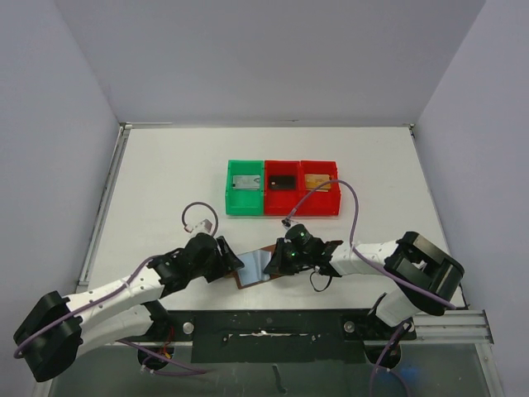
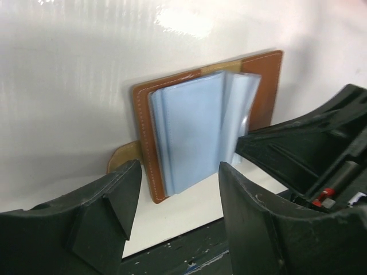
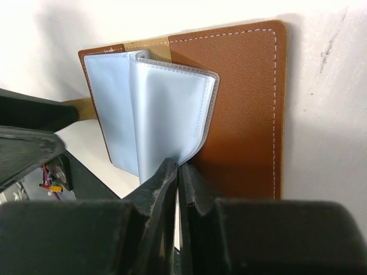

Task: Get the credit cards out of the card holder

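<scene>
A: Any txt legible?

B: No. Green bin (image 1: 245,207) has a grey card, mid red bin (image 1: 283,207) a dark item, right red bin (image 1: 321,207) a gold-yellow credit card (image 1: 318,180). Print's too small to read.

A: And the card holder (image 1: 254,271)?

B: It's open on the worktop (image 1: 165,182) near the front edge, btwn the two arms and well apart from the bins. Brown cover lies flat w/ pale stitching, blue-grey pocket pages fanned up.

A: Left fingers (image 1: 230,258)?

B: Spread. The holder's near edge sits in the gap btwn them. Can't tell if they touch it.

A: Right fingers (image 3: 175,172)?

B: Pressed together, pinching the bottom corner of a pale pocket page, which lifts that page off the brown cover.
</scene>
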### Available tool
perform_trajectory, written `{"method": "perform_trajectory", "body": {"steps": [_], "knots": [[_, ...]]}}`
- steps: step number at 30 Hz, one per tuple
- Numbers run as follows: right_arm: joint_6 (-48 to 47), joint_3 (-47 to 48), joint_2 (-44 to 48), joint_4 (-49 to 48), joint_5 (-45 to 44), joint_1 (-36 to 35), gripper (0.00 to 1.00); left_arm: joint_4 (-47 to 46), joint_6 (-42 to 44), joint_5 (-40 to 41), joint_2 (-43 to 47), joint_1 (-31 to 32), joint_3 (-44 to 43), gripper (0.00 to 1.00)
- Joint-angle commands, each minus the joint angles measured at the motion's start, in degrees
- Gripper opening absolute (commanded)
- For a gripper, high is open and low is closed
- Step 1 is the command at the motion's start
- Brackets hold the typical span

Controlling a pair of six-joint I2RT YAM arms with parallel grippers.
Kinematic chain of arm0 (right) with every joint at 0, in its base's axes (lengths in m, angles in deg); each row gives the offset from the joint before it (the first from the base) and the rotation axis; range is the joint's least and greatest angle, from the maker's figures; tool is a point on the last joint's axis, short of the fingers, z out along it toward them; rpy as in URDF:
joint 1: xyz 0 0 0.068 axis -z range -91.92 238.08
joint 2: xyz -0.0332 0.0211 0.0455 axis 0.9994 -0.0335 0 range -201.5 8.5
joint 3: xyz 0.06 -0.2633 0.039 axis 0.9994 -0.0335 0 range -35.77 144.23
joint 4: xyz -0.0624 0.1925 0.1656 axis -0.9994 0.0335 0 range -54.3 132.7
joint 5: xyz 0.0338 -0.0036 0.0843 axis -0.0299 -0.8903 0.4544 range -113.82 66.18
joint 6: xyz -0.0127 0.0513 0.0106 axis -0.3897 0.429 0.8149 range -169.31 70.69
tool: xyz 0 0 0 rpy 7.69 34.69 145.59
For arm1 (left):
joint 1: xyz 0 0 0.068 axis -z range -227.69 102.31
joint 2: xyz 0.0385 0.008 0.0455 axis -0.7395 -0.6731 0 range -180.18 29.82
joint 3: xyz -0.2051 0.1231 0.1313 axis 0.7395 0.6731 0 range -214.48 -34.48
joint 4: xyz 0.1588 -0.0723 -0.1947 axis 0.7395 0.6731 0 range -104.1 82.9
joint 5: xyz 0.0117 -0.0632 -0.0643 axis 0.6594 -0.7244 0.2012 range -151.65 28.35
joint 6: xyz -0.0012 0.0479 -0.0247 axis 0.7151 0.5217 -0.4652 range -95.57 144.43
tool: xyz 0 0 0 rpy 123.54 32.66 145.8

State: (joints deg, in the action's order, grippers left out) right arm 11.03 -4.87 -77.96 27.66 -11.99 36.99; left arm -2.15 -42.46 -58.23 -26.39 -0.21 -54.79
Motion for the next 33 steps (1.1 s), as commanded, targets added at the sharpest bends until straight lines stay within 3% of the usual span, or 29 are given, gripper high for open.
{"method": "perform_trajectory", "body": {"steps": [1,6,13,24,33], "knots": [[-0.64,-0.36,2.14,1.83,-1.99,-0.41,0.04,-0.36,0.74,1.38,3.56,0.06,-2.66,0.55],[-0.57,-0.24,1.82,1.95,-1.9,-0.41,0.04,-12.32,-1.79,-3.61,1.37,0.06,1.84,0.56],[-0.75,0.04,1.62,2.4,-1.81,-0.41,0.04,-12.0,-3.25,-2.78,-6.42,0.14,3.12,0.56],[-0.66,0.13,-0.33,1.46,-0.77,-0.4,0.04,-20.2,-3.18,-5.3,-7.24,0.23,5.77,0.54],[-0.57,0.27,-0.44,2.11,-0.99,-0.37,0.04,-12.44,-0.71,-2.47,-5.18,0.41,1.41,0.52]]}}
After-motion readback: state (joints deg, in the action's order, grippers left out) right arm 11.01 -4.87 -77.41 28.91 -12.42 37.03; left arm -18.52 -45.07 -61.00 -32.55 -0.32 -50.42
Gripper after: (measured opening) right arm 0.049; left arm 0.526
